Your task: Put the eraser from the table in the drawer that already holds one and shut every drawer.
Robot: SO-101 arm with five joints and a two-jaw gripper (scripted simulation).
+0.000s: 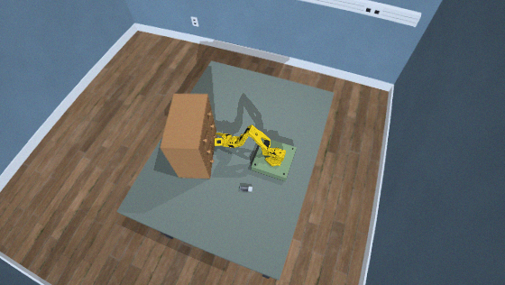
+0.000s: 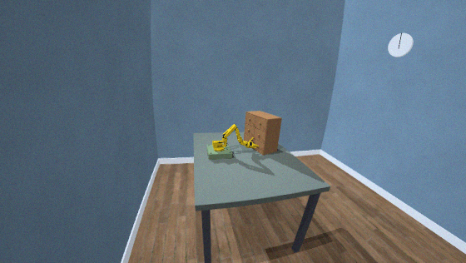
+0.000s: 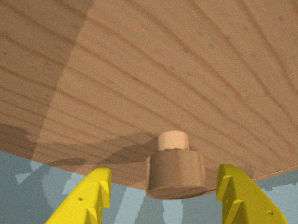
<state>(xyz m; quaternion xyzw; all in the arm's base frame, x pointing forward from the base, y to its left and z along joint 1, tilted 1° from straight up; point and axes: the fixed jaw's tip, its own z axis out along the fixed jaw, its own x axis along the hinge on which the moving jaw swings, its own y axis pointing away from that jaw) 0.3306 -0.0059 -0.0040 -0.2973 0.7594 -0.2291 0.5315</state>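
The pincer (image 1: 217, 137) (image 2: 255, 145) (image 3: 164, 171) has its two fingers apart, with only a partial opening, and it is clamped on nothing. In the wrist view, one finger comes in from seven o'clock and the other from five o'clock. Between them shows a round wooden knob (image 3: 176, 172), and on each side of it I can see some gap. The knob stands out from a wooden front (image 3: 150, 75), which fills the upper part of this view.

In the top view, the arm (image 1: 252, 131) (image 2: 234, 126) is bent at its elbow and reaches toward nine o'clock, so that the pincer is close to the knobbed face of the brown cabinet (image 1: 189, 122) (image 2: 267, 131). The drawers which can be seen there look shut. What lies inside them, I cannot tell.

From the pincer, the green base (image 1: 270, 171) (image 2: 220, 156) is near four o'clock. The eraser (image 1: 245, 188), small, dark at one end and whitish at the other, lies on the grey-green table (image 1: 252, 225) (image 2: 250, 183) at about five o'clock from the pincer, well apart from it. Further out, in the exterior view, a white wall clock (image 2: 400, 45) hangs toward two o'clock.
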